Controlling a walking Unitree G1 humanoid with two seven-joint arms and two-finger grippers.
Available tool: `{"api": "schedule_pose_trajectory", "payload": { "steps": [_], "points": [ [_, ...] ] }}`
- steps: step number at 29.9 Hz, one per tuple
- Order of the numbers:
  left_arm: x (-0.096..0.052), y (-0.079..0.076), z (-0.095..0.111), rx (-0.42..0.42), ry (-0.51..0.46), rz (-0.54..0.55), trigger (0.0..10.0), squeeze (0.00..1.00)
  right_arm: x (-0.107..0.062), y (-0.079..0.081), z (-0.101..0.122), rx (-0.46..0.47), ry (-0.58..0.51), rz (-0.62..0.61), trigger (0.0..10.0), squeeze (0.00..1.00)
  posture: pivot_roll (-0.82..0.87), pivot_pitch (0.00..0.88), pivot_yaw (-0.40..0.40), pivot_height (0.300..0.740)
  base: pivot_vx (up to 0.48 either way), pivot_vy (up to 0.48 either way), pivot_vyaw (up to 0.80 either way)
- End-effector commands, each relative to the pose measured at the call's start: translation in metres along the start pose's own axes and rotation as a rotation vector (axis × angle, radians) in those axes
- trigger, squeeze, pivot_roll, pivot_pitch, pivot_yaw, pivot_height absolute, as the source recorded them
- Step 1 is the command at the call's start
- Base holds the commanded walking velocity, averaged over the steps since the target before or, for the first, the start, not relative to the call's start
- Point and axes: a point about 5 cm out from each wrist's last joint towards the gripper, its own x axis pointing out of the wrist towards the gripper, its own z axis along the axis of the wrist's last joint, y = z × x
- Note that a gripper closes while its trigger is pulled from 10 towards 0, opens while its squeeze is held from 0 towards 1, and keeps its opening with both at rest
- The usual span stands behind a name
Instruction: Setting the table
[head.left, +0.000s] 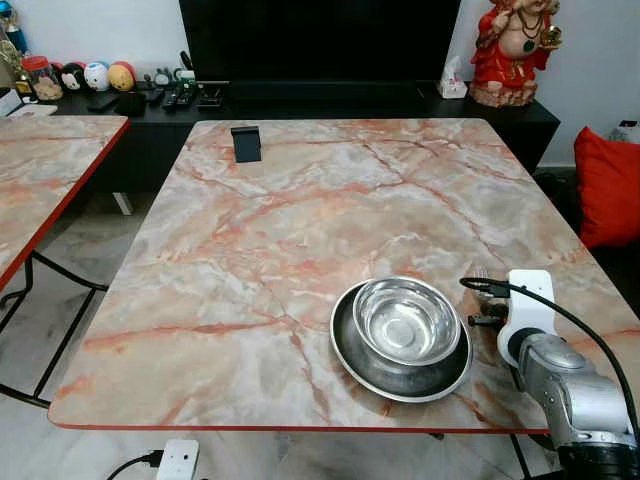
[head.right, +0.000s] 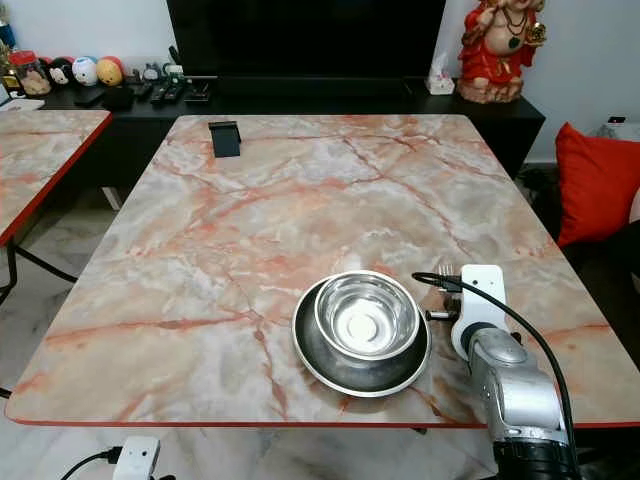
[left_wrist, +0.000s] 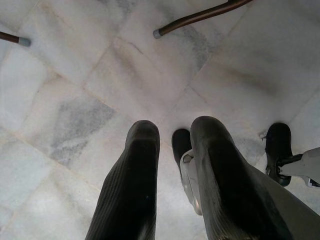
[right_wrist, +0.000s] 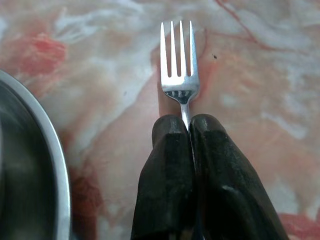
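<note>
In the left eye view, a steel bowl (head.left: 406, 320) is seen resting inside a steel plate (head.left: 400, 375) near the front edge of the marble table (head.left: 250, 240). Just to the right of the plate, the right arm (head.left: 575, 400) is held over the table, its white wrist mount nearest the dishes. A few fork tines appear to be visible beyond the mount, though they are too small to be made out clearly. A small dark stand (head.left: 246, 143) is placed upright near the far left of the tabletop. A red cushion (head.left: 608, 186) is seen at the right, and a red figurine (head.left: 512, 50) is set on the dark cabinet behind.

In the right eye view, the left arm's white wrist mount (head.right: 137, 460) is seen in front of the table's front edge.

In the left wrist view, the left gripper (left_wrist: 172, 145) is pointed down at pale floor tiles, its fingers spread apart.

In the right wrist view, a silver four-tined fork (right_wrist: 179, 67) is pinched by its neck between the pressed-together fingers of the right gripper (right_wrist: 187, 125), over the marble beside the plate's rim.
</note>
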Motion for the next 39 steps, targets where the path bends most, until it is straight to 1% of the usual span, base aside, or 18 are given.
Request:
{"api": "schedule_pose_trajectory", "payload": {
  "steps": [1,9,12,20,24,28,30,31,34,39],
  "points": [
    [-0.001,0.004,-0.003,0.010,0.015,0.004,10.0,0.00,0.001,0.000,-0.003,0.002,0.000,-0.001,10.0,0.00,-0.11,0.000,-0.004,0.740,0.000,0.000,0.00],
    [-0.001,0.004,-0.006,0.012,0.034,0.008,10.0,0.00,0.001,0.002,-0.007,-0.004,-0.011,0.015,10.0,0.00,-0.11,0.000,-0.001,0.740,0.000,0.000,0.00],
    [-0.003,0.006,-0.011,0.012,0.043,0.011,10.0,0.00,0.002,0.001,-0.009,-0.006,-0.012,0.011,10.0,0.00,-0.10,0.000,-0.002,0.740,0.000,0.000,0.00],
    [-0.002,-0.005,-0.010,0.016,0.036,-0.003,10.0,0.00,0.003,0.002,-0.013,-0.004,-0.008,0.011,10.0,0.00,-0.10,0.000,0.000,0.740,0.000,0.000,0.00],
    [-0.002,-0.005,-0.010,0.011,0.032,-0.006,10.0,0.00,0.004,0.003,-0.015,-0.004,-0.003,0.016,10.0,0.00,-0.10,0.000,-0.001,0.740,0.000,0.000,0.00],
    [-0.003,0.000,-0.011,0.001,0.027,-0.007,10.0,0.00,0.004,0.004,-0.017,-0.004,0.001,0.021,10.0,0.00,-0.10,0.000,0.000,0.740,0.000,0.000,0.00],
    [-0.004,0.006,-0.013,-0.002,0.027,-0.002,10.0,0.00,0.004,0.004,-0.018,-0.004,0.004,0.024,10.0,0.00,-0.10,0.000,0.001,0.740,0.000,0.000,0.00],
    [-0.006,0.012,-0.014,-0.004,0.028,0.004,10.0,0.00,0.004,0.005,-0.019,-0.004,0.006,0.026,10.0,0.00,-0.10,0.000,0.001,0.740,0.000,0.000,0.00],
    [-0.008,0.018,-0.016,-0.005,0.031,0.011,10.0,0.00,0.004,0.005,-0.019,-0.003,0.007,0.026,10.0,0.00,-0.10,0.000,0.002,0.740,0.000,0.000,0.00],
    [-0.008,0.019,-0.016,-0.004,0.030,0.011,10.0,0.00,0.004,0.005,-0.019,-0.002,0.007,0.028,10.0,0.00,-0.11,0.000,0.004,0.740,0.000,0.000,0.00]
  ]
}}
